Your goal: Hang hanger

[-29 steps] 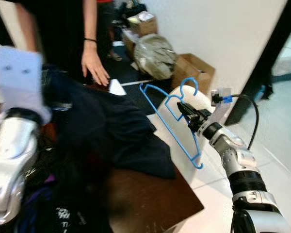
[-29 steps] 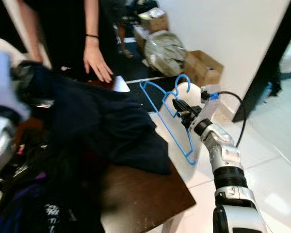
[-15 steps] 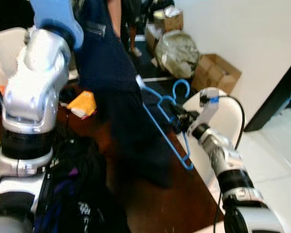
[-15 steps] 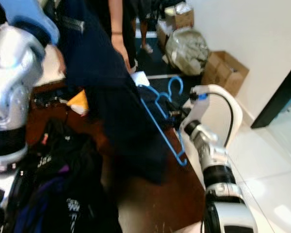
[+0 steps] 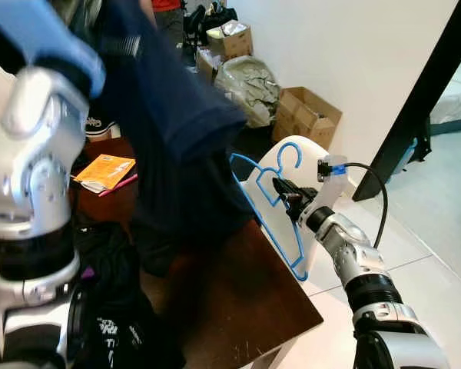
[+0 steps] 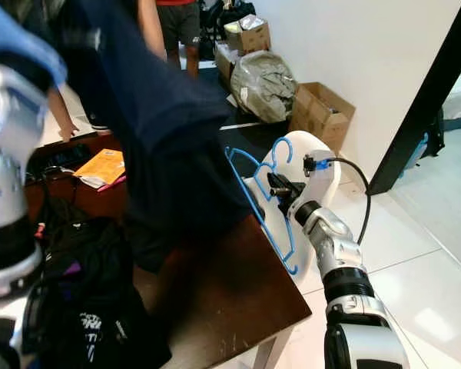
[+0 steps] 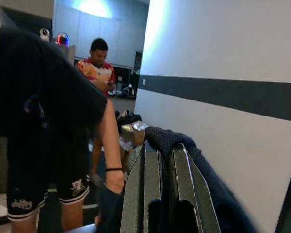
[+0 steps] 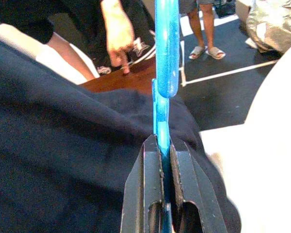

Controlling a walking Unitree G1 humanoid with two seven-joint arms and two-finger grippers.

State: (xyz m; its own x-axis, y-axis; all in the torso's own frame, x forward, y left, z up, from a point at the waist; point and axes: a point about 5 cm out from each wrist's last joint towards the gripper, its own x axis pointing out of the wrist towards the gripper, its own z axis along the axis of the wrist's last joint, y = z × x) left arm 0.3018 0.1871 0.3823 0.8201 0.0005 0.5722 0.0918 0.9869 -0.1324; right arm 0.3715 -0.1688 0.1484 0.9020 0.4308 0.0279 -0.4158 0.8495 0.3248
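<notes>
Right claw [image 5: 286,192] clamped on the blue hanger [image 5: 270,217] below its hook. Light, stiff plastic; may swivel. Left claw [image 7: 164,194] pinches the soft navy shirt [image 5: 177,146].

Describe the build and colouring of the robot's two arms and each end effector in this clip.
Both arms are silver metal with black ribbed joint bands. The left arm carries a blue cover near its top. The right end effector has two long black fingers, a white wrist block with a blue tag, and a black cable looping back. The left end effector has matching black fingers.

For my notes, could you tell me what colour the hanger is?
Blue; the hanger shows best in the left eye view.
</notes>
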